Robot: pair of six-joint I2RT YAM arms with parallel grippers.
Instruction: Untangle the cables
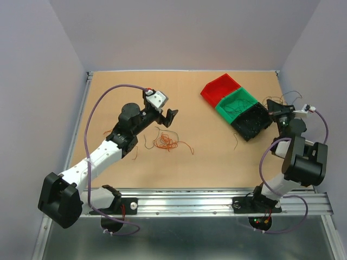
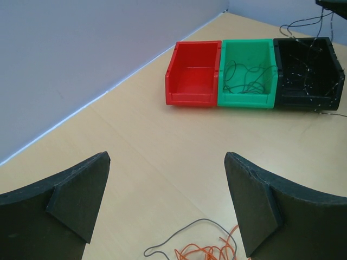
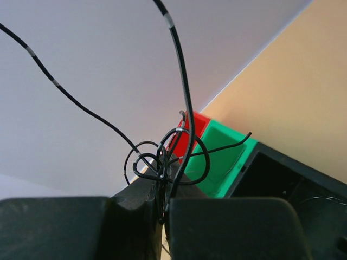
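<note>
Right jaws, shut on thin black curly wires point(image 3: 162, 157) beside the black plastic bin point(image 1: 250, 120) near the surface's far right corner, should centre over it before releasing; left jaws gape, empty.

Bins, three: one red bin point(image 1: 219, 86), one green bin point(image 1: 237, 103) and one black bin point(image 1: 250, 122), in a single row toward two o'clock on the one table point(image 1: 217, 162). Robot arms, two: left arm point(image 1: 103, 154) at seven o'clock, right arm point(image 1: 295, 157) at four o'clock. Wires, too fine and too many to count: one loose heap of orange-red wires point(image 1: 164, 142) near the middle, one knotted bunch of black wires point(image 3: 161, 174) at three o'clock, and a few more dark strands in the green bin.
</note>
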